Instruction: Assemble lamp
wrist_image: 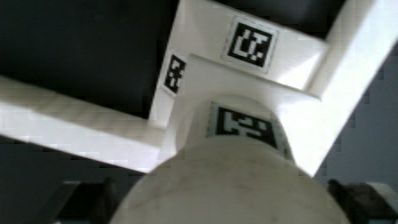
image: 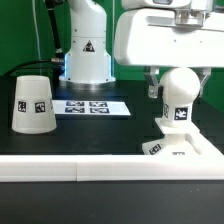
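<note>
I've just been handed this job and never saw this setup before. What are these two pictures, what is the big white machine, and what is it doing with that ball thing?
The exterior view shows two robot arms from off to the side; the wrist view looks down from a camera on one of them. The gripper is around the ball-shaped bulb, which stands on the stepped square base. The fingers are clamped on the bulb. The cup-like shade stands apart on the exterior view's left. The flat marker board is only for tracking. In the wrist view, the bulb fills the front, the base beyond.
</note>
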